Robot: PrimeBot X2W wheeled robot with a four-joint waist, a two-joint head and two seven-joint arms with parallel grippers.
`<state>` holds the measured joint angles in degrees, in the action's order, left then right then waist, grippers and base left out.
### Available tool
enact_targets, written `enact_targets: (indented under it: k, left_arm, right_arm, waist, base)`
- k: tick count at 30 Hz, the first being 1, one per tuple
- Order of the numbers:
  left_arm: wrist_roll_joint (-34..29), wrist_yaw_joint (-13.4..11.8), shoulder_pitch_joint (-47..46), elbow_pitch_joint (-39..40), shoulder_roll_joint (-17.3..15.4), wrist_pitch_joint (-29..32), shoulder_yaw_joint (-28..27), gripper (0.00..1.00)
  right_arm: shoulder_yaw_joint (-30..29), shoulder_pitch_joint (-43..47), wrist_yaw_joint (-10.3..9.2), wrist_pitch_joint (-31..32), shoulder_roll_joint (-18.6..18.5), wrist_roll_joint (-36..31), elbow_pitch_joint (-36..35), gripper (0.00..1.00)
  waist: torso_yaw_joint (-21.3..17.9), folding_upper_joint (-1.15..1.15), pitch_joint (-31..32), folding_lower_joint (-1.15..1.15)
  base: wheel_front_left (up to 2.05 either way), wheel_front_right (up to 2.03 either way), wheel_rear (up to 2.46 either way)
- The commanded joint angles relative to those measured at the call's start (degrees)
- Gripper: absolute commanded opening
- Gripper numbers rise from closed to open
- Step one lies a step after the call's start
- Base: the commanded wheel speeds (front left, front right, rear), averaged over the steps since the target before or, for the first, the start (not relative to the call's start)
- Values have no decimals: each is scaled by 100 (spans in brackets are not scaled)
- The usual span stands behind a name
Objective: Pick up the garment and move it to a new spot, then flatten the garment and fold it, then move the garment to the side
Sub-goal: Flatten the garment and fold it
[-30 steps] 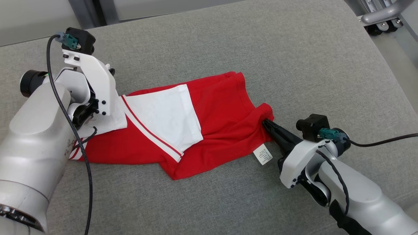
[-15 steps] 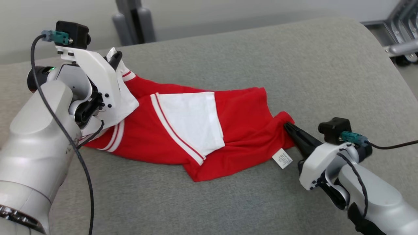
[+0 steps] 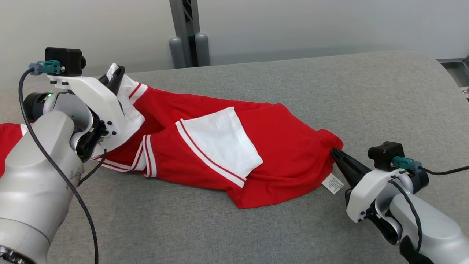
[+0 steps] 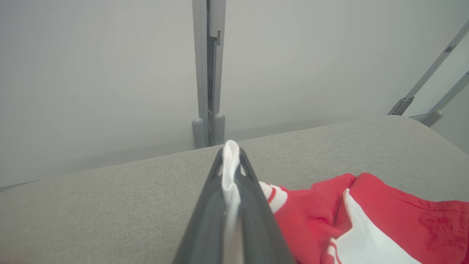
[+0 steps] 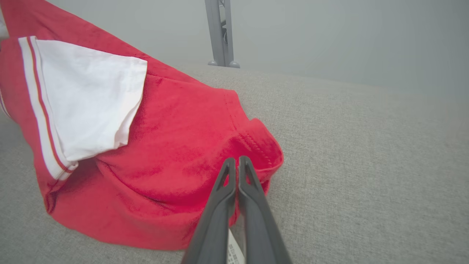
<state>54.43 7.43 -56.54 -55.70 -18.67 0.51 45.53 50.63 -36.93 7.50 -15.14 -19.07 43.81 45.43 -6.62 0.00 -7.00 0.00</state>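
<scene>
The garment [image 3: 285, 154] is a red shirt with white sleeves and striped trim, stretched across the grey cushion between my two arms. My left gripper [image 3: 115, 73] is raised at the left, shut on a white sleeve edge; in the left wrist view that white cloth [image 4: 231, 176] is pinched between the dark fingers [image 4: 209, 205] of my left gripper [image 4: 231, 154]. My right gripper [image 3: 335, 152] is shut on the red hem at the right. In the right wrist view my right gripper [image 5: 236, 161] bites the red fabric [image 5: 176, 154] beside a white care label [image 5: 234, 249].
The grey cushion [image 3: 329, 91] spreads wide behind and to the right of the garment. A grey metal post [image 3: 185, 33] stands against the pale wall at the back. A metal frame [image 3: 462, 69] shows past the cushion's right edge.
My left gripper has lifted the white sleeve up off the cushion and the shirt has been drawn out longer between the arms. The head camera has tilted upward, bringing the wall and post into view.
</scene>
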Motion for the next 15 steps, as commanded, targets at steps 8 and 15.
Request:
enact_targets:
  k: [8, 15]
  left_arm:
    - [-435, -169, -381, -714, 88, -728, 223, 100]
    - [-659, -332, -584, -1105, 253, -1205, 333, 100]
  right_arm:
    - [188, -128, -2, 5, 127, 62, -19, 0]
    - [256, -117, -1, -2, 200, 114, 44, 0]
  waist:
    - [-300, 0, -129, 0]
    - [-406, 0, -109, 0]
  base:
    - [0, 0, 0]
    - [0, 0, 0]
